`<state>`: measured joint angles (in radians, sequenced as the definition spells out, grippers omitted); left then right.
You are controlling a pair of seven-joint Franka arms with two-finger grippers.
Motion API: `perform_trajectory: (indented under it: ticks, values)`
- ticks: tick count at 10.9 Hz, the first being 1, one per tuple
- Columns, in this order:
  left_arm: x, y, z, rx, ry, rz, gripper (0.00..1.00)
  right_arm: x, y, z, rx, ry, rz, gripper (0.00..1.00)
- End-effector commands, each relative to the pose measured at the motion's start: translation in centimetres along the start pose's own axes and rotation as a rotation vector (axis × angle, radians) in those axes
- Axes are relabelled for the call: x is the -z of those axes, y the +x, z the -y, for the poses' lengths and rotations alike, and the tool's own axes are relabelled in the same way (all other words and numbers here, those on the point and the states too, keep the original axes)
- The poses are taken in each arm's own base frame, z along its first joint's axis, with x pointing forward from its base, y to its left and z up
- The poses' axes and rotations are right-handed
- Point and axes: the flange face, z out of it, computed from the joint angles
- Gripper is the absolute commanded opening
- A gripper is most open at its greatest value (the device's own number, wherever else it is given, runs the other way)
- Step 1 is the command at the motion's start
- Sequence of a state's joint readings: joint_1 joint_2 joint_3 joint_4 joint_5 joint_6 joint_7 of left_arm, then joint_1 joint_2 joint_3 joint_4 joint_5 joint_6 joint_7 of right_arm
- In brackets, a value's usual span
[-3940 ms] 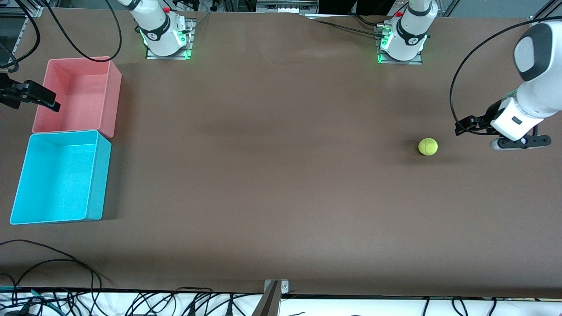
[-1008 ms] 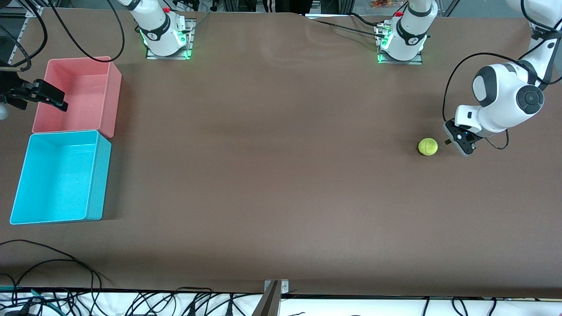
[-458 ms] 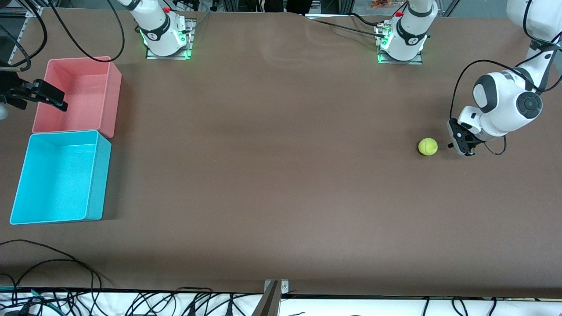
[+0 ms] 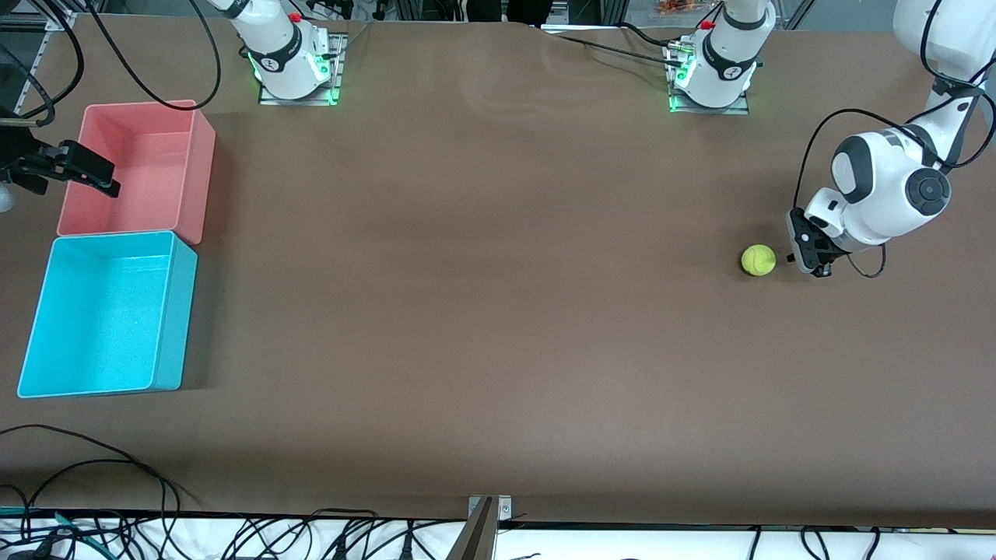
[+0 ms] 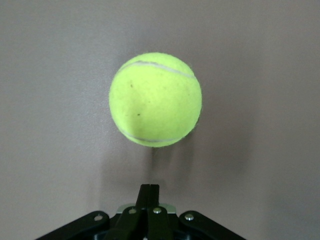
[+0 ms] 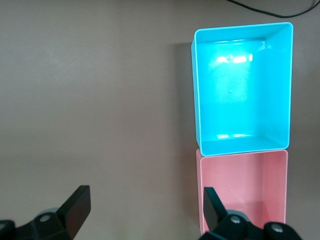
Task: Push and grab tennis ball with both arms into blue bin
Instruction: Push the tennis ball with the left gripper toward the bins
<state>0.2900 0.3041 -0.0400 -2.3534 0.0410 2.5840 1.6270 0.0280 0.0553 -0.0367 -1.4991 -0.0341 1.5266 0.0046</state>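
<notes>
You have the tennis ball (image 4: 758, 260) sitting on the brown counter (image 4: 482, 311) toward the left arm's end, well apart from the blue bin (image 4: 105, 314), which stands at the right arm's end. Your left tool (image 4: 809, 253) is down low just beside the ball, on the side of the ball away from the blue bin, with a thin gap between them; in the left wrist view the ball (image 5: 155, 99) fills the middle of the frame and the tool's two fingers (image 5: 148, 192) are pressed together into a single tip aimed straight at it, so that tool is closed and gripping nothing. Your right tool (image 4: 74, 167) hangs over the edge of the pink bin (image 4: 140, 167), which touches the blue bin on the side farther from the front camera. In the right wrist view its fingers (image 6: 75, 207) stand wide apart with nothing between them, and both the blue bin (image 6: 242, 87) and the pink bin (image 6: 242, 192) show bare floors. The right arm waits there.
</notes>
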Motion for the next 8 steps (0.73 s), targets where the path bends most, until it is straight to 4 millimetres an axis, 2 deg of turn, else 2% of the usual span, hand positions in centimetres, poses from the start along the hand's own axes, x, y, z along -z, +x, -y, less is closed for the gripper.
perform_trajectory:
  ticks: [1, 5, 7, 8]
  values:
    - [-1.5, 0.0, 0.3, -0.073, 0.002, 0.002, 0.0, 0.7, -0.1, -0.2, -0.011, -0.016, -0.008, 1.0]
    - [-1.9, 0.6, 0.3, -0.056, -0.005, -0.011, 0.0, 0.7, -0.1, -0.2, -0.011, -0.016, -0.008, 1.0]
    - [-2.5, 4.2, 0.3, -0.029, -0.014, -0.068, 0.0, 0.8, -0.1, -0.2, -0.011, -0.016, -0.01, 1.0]
    - [-2.5, 8.9, 0.4, -0.047, 0.006, -0.094, 0.0, 0.7, -0.1, -0.2, -0.011, -0.016, -0.008, 1.0]
